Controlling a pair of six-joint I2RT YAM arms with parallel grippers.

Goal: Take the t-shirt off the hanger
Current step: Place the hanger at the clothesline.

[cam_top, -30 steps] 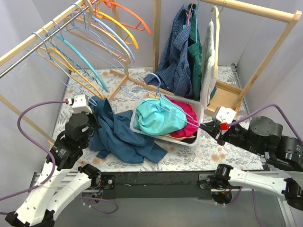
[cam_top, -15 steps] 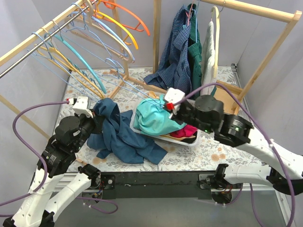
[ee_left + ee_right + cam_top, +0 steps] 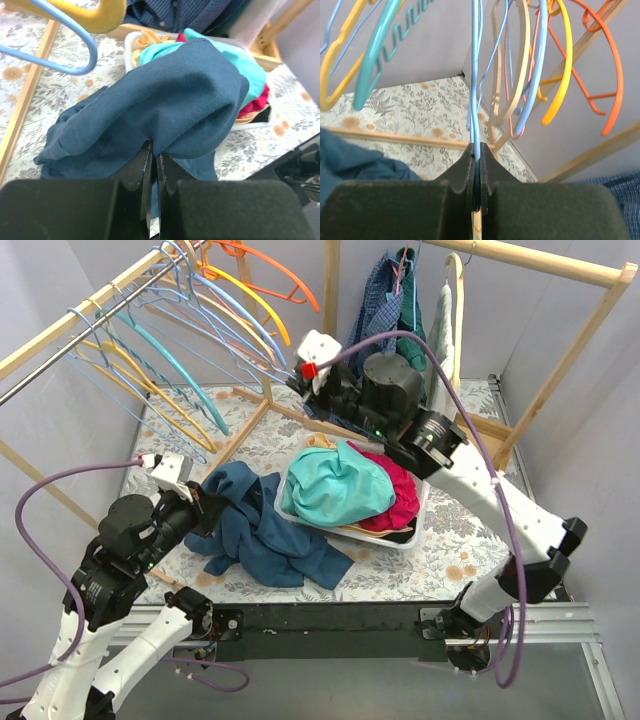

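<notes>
The dark blue t-shirt (image 3: pixel 262 532) lies crumpled on the floral table left of the basket, off any hanger. My left gripper (image 3: pixel 205 506) is shut on a raised fold of it; in the left wrist view the jaws (image 3: pixel 154 150) pinch the cloth (image 3: pixel 170 100). My right gripper (image 3: pixel 296 376) is raised at the far middle, by the left rack, and is shut on a thin light-blue wire hanger (image 3: pixel 268 356). In the right wrist view the wire (image 3: pixel 475 75) runs straight up from the closed jaws (image 3: pixel 477 152). The hanger is bare.
A white basket (image 3: pixel 416 532) holds teal and red clothes. The left rail (image 3: pixel 60 330) carries several coloured hangers. A wooden rack (image 3: pixel 540 262) at the back right holds hanging shirts. Wooden base bars (image 3: pixel 250 420) lie on the table.
My right arm has swung from the near right, over the basket, up to the left rack, carrying the blue wire hanger with it. The left gripper keeps its hold on the t-shirt.
</notes>
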